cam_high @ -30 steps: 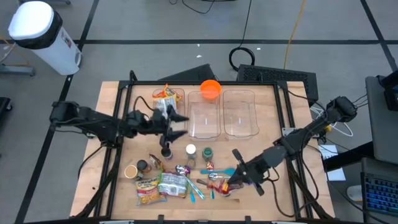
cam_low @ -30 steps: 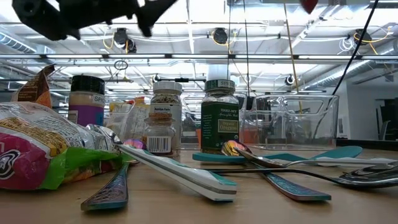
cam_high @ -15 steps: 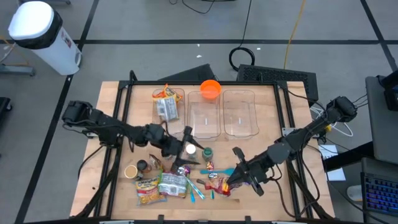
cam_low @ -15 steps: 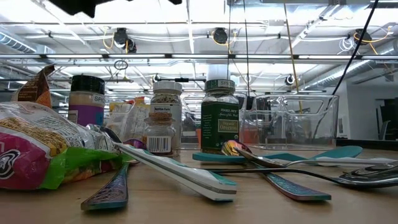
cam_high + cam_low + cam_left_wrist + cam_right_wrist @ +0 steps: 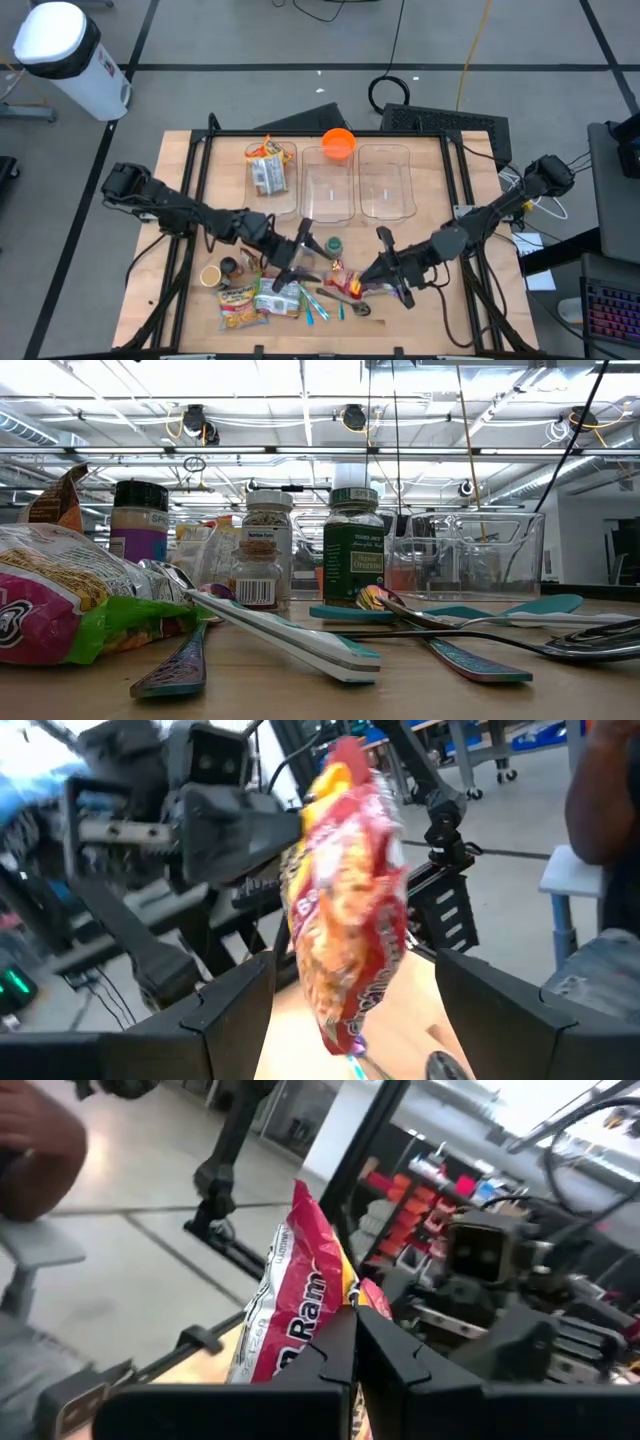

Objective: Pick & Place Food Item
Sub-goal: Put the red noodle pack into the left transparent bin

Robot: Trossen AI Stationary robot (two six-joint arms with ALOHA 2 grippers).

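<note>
A red and yellow snack bag [image 5: 350,283] is held upright in the air above the table's near middle, over spoons and packets. My right gripper [image 5: 374,274] is shut on it, reaching in from the table's right. The bag also shows in the left wrist view [image 5: 350,910] and the right wrist view [image 5: 285,1305]. My left gripper [image 5: 305,257] is open just to the left of the bag and faces it. In its wrist view its two fingers [image 5: 235,1015] stand wide apart in front of the bag, without touching it. My right gripper pinches the bag's side edge near its top [image 5: 296,855] between its two shut fingers [image 5: 352,1342]. The fingers come from the table's right, about level. The bag hangs upright, its lower end [image 5: 345,1038] well above the table.
Three clear containers [image 5: 330,185] stand at the far middle. The left one holds an orange and grey packet [image 5: 267,172], and an orange bowl [image 5: 338,143] sits behind them. Spice jars [image 5: 332,244], snack bags [image 5: 240,305] and teal-handled spoons [image 5: 320,305] crowd the near middle.
My left gripper has left the packet in the left container. It has gone toward the near edge and the right, to just beside the red bag. My right gripper has drawn a little toward the far edge and raised the red bag slightly.
</note>
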